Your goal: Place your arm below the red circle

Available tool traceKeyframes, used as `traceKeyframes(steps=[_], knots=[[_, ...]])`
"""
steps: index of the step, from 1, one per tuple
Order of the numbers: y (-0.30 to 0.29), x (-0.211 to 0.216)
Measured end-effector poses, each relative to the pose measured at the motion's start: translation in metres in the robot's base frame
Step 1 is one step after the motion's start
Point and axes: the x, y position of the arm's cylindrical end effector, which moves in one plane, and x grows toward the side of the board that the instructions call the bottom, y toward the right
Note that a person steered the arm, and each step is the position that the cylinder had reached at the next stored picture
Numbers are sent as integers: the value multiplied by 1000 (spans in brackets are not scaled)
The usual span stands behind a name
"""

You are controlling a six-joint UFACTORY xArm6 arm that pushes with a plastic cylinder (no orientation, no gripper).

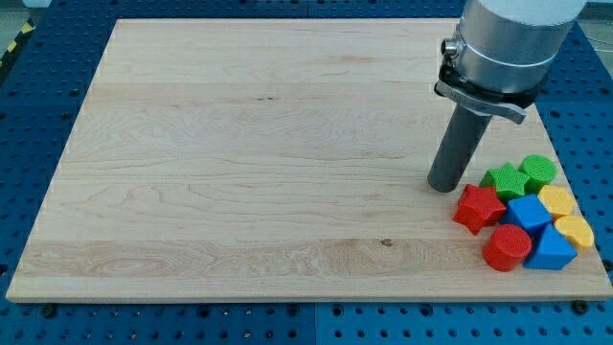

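Observation:
The red circle (507, 247) is a short red cylinder at the bottom of a tight cluster of blocks near the board's bottom-right corner. My tip (442, 186) rests on the board up and to the left of the cluster, just left of the green star (506, 180) and above the red star (478, 208). It touches no block that I can tell. The red circle lies down and to the right of my tip.
The cluster also holds a green cylinder (538, 171), a blue cube (528, 214), a blue triangle (552, 251), a yellow block (557, 201) and a yellow block (576, 231). The wooden board (239, 163) ends just right of and below the cluster.

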Motion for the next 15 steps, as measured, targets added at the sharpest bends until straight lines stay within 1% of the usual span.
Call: traceKeyframes(steps=[4,5,6,7,8,10,12,13,14,15], knots=[[10,-17],[20,-46],[34,-62],[84,-62],[117,-62],[118,-63],[195,-63],[195,-61],[195,-12],[195,-12]])
